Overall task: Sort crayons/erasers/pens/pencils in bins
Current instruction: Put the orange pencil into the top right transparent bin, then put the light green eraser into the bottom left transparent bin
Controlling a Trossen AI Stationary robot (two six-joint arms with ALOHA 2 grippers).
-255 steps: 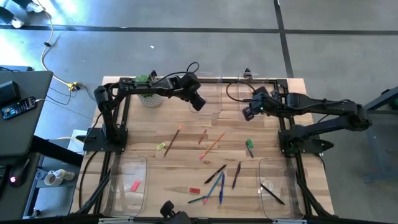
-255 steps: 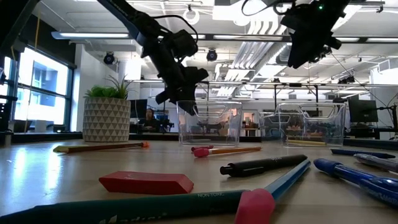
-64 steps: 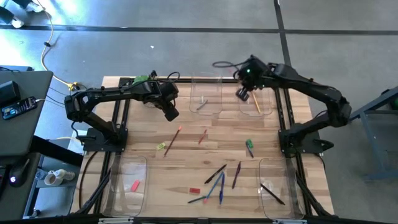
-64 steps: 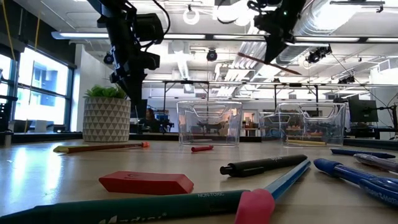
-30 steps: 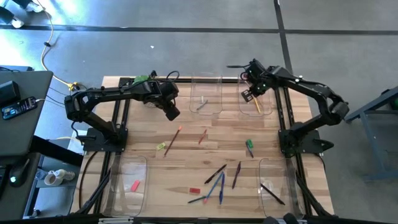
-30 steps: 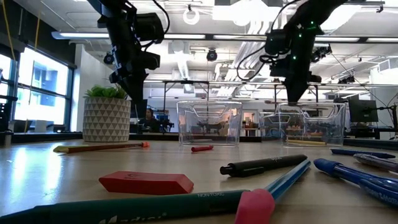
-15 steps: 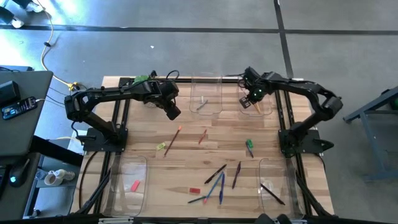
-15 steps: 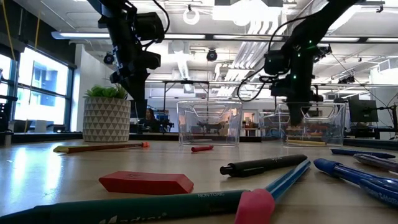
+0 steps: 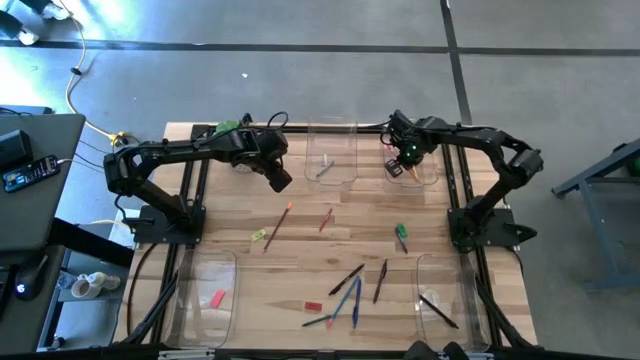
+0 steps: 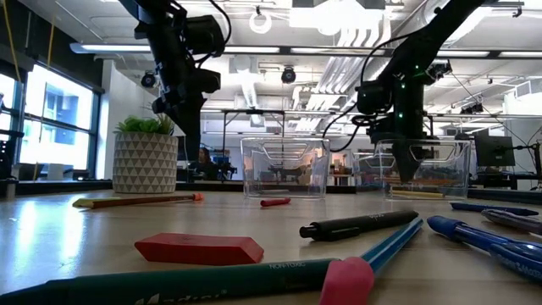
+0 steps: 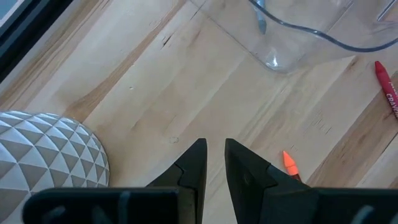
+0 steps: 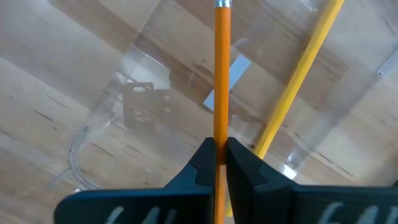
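The clear far-right bin point(image 9: 415, 165) has rounded corners and holds a yellow pencil point(image 12: 298, 78) lying flat. The right gripper point(image 12: 221, 155), inside this bin, is clenched on a long, thin orange pencil point(image 12: 222, 74). The left gripper point(image 11: 211, 152) hovers beside the planter point(image 11: 43, 149), fingers slightly parted, holding nothing.

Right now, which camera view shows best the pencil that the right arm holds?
The right wrist view: the orange pencil runs out from the shut fingers over the bin. In the high and low views it is hidden or too small.
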